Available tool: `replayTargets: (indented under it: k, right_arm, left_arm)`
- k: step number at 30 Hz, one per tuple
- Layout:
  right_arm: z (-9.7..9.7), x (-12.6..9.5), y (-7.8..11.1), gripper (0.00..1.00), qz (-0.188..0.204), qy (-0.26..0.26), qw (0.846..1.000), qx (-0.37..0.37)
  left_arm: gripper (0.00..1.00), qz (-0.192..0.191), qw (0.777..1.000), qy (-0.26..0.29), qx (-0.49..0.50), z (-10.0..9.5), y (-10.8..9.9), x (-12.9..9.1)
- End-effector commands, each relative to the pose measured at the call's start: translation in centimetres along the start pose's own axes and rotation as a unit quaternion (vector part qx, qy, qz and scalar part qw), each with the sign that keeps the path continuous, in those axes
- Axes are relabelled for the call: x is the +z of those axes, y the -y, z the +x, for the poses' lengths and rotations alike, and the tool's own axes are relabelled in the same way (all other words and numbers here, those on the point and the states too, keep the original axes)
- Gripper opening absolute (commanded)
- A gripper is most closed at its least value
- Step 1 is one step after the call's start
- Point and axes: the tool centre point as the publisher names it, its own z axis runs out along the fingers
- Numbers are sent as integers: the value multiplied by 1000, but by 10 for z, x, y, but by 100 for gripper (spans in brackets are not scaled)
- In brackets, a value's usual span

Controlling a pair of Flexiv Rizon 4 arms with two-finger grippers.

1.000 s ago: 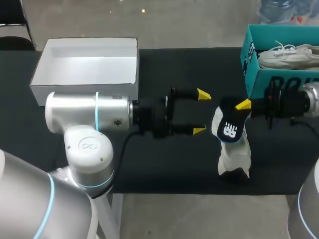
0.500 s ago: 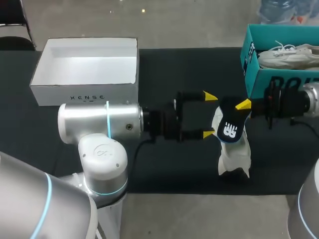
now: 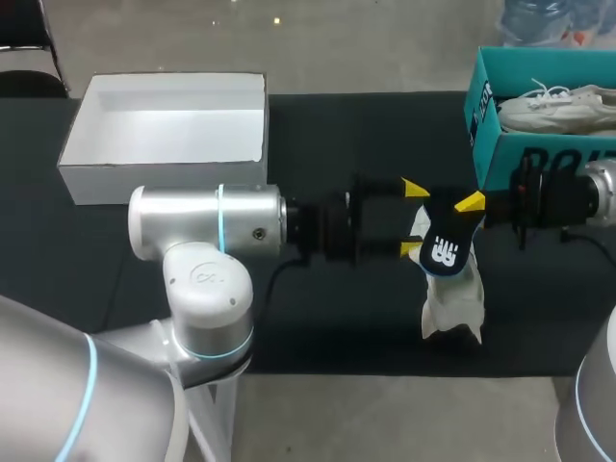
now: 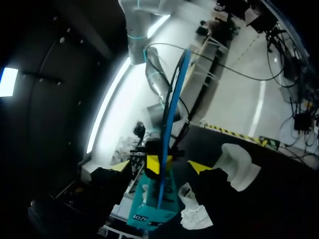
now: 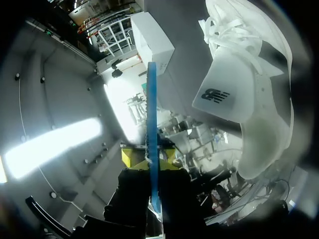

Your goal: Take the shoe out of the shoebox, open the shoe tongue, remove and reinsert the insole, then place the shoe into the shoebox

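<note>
A dark blue insole (image 3: 444,248) with a white logo hangs over the white shoe (image 3: 452,306), which stands on the black mat. My right gripper (image 3: 469,203) is shut on the insole's upper edge. In the right wrist view the insole (image 5: 152,124) shows edge-on between the tips of my right gripper (image 5: 148,157), with the shoe (image 5: 254,104) beside it. My left gripper (image 3: 412,219) is open, level with the insole's left side. In the left wrist view my left gripper (image 4: 160,167) has a finger on either side of the insole (image 4: 169,119), not touching it.
A teal shoebox (image 3: 539,159) with a second white shoe (image 3: 558,106) in it stands at the back right, behind my right arm. An open white box (image 3: 168,135) sits at the back left. The table's front edge runs just in front of the shoe.
My left arm has moved right until its fingers flank the insole, and they have narrowed somewhat. The right arm, insole and shoe have stayed put.
</note>
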Motion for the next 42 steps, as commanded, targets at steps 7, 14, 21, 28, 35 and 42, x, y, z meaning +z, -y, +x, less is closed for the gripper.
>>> replayTargets:
  k: [7,14,21,28,35,42]
  right_arm:
    - [0,1,1,0,-2,1,1000,0]
    - [0,1,1,0,-2,1,1000,0]
    - [0,1,1,0,-2,1,1000,0]
    - [0,1,1,0,-2,1,1000,0]
    - [0,1,1,0,-2,1,1000,0]
    - [0,1,1,100,-2,1,1000,0]
  left_arm:
    - [44,3,1000,-3,5,0,0,16]
    - [48,6,1000,-10,6,4,1,23]
    - [0,6,1000,-13,8,4,-2,26]
    - [0,11,1000,-13,9,3,2,31]
    - [0,11,1000,-11,15,2,6,31]
    - [0,0,1000,-16,26,3,10,19]
